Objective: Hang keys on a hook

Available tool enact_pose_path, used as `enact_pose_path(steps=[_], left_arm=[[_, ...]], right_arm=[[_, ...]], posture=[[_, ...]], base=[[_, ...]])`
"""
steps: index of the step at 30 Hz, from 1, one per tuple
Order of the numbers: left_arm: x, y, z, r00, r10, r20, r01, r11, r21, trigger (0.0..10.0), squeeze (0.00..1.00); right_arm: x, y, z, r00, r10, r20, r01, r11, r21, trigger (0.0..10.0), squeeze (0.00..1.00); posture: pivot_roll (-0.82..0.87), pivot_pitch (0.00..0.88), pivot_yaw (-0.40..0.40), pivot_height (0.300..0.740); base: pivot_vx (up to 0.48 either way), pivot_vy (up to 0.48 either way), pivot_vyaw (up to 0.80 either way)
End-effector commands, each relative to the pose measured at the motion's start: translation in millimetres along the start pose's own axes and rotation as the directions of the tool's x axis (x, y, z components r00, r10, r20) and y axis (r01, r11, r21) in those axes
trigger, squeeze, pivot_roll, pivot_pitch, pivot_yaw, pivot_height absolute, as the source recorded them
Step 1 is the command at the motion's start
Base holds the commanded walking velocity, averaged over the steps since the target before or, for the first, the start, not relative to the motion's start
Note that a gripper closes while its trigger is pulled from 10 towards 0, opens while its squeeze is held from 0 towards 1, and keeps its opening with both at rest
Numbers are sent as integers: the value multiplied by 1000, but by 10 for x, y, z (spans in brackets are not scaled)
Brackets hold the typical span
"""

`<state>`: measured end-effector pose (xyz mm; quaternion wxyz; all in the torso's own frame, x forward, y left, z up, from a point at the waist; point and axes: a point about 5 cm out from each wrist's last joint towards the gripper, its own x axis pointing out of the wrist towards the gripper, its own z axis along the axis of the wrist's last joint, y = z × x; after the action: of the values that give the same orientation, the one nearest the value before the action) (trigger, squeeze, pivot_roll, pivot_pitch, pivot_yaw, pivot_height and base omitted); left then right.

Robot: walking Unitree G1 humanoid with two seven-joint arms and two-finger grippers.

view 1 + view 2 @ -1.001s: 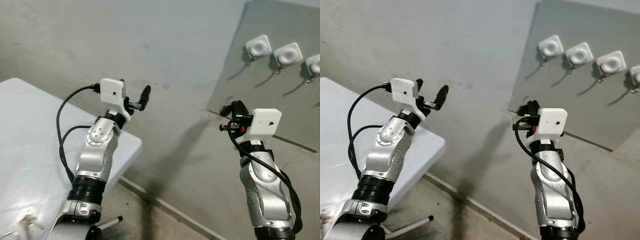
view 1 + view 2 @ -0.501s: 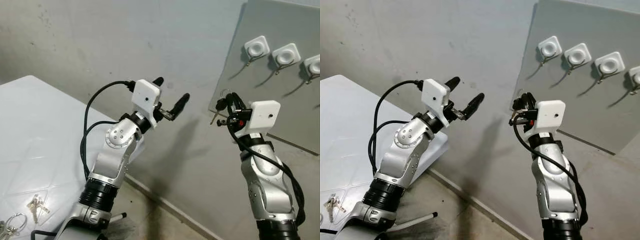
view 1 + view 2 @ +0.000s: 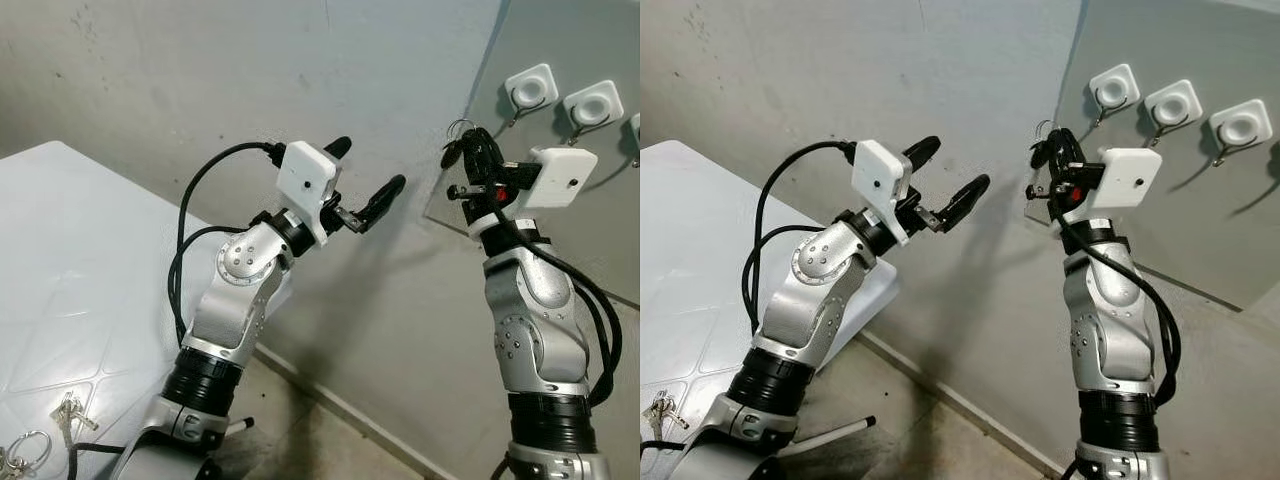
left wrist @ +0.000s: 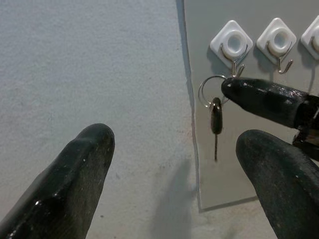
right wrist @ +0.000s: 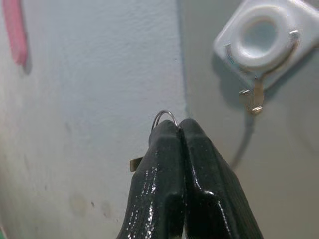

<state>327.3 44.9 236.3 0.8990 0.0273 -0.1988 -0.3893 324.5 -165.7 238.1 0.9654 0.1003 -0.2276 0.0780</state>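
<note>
Grey concrete wall behind, with a grey board (image 3: 560, 150) at upper right of the head views carrying white square hooks (image 3: 530, 88); corner of a white table (image 3: 70, 270) at left. Right gripper (image 3: 462, 150) raised at the board's left edge, just below and left of the leftmost hook, fingers (image 5: 184, 169) pressed together on the key ring (image 4: 209, 89), one dark-headed key (image 4: 216, 115) dangling beneath. Ring close beside the hook's metal tip (image 4: 237, 69) in the left wrist view; touching or not, impossible to tell. Left gripper (image 3: 365, 180) held up mid-frame toward the wall, fingers (image 4: 70, 184) spread wide apart, holding nothing. More keys (image 3: 70, 412) and a ring (image 3: 25, 447) lying on the table at lower left
</note>
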Motion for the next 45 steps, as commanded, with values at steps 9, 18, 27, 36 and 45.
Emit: enact_pose_path(steps=[9,18,27,36,45], left_arm=[[51,-47,97,999,-34,22,34,999,16,10000,0],[50,-43,97,999,-32,22,31,999,14,10000,0],[57,-16,109,999,-20,28,20,1000,10,10000,0],[56,-25,103,999,-26,28,26,1000,7,10000,0],[61,-30,106,999,-27,30,27,1000,8,10000,0]], right_arm=[[73,-96,116,995,-66,68,62,996,58,10000,0],[0,-138,118,995,-48,82,43,998,54,10000,0],[-109,-202,39,996,-71,55,68,996,58,10000,0],[-128,-244,176,987,-84,135,74,994,83,10000,0],[-103,-292,243,981,-105,163,89,991,104,10000,0]], posture=[[11,0,-46,740],[10,0,-45,740],[10,0,-45,740],[10,0,-45,740],[10,0,-45,740]], base=[[0,0,0],[0,0,0],[0,0,0],[0,0,0],[0,0,0]])
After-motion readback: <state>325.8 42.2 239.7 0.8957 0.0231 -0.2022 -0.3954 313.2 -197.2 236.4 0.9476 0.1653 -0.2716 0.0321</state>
